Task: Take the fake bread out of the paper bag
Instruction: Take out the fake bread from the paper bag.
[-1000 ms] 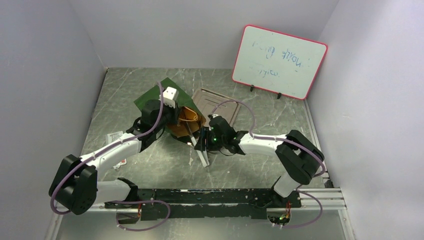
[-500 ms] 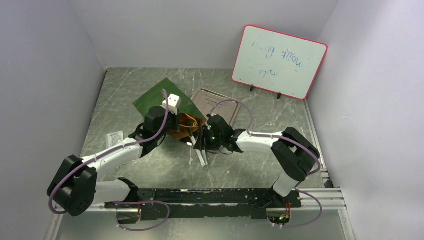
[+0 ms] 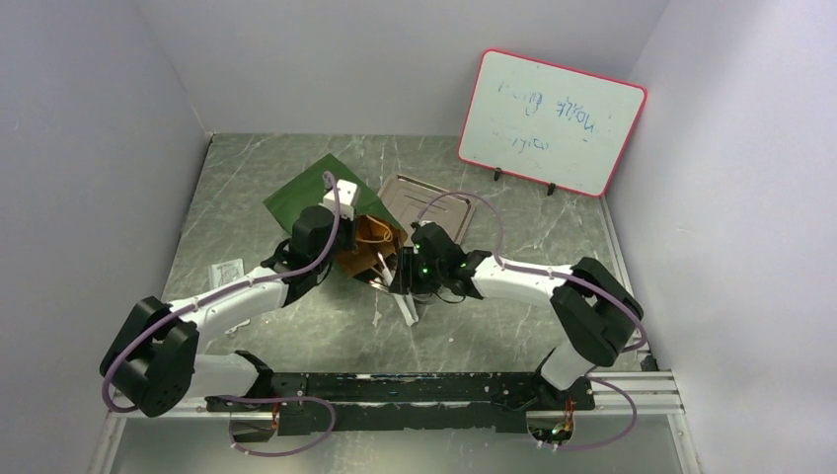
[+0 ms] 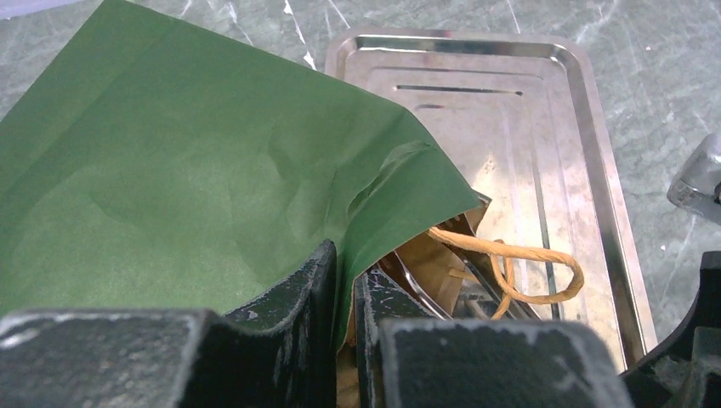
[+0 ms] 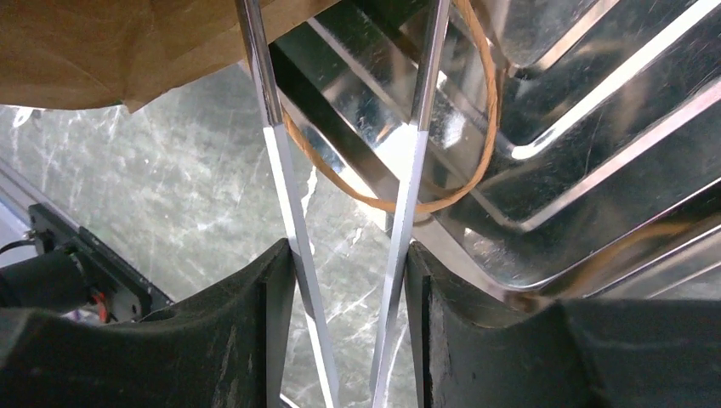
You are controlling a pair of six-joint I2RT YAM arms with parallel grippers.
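The paper bag (image 3: 306,193) lies on its side, dark green outside and brown inside, its mouth facing right over a metal tray's edge. My left gripper (image 3: 343,247) is shut on the bag's upper mouth edge, the green paper pinched between the fingers (image 4: 319,280) in the left wrist view (image 4: 344,263). My right gripper (image 3: 403,281) is shut on metal tongs (image 3: 401,308). The tongs' two arms (image 5: 265,93) stand apart and reach up into the bag's mouth in the right wrist view (image 5: 349,255). A twisted brown handle (image 4: 544,259) hangs out. The fake bread is hidden.
A shiny metal tray (image 3: 434,202) lies right of the bag, also in the left wrist view (image 4: 544,170) and the right wrist view (image 5: 595,102). A red-framed whiteboard (image 3: 551,120) stands at the back right. A small white label (image 3: 229,272) lies at the left.
My left gripper has stayed almost still with the bag's edge. My right gripper with the tongs has edged right.
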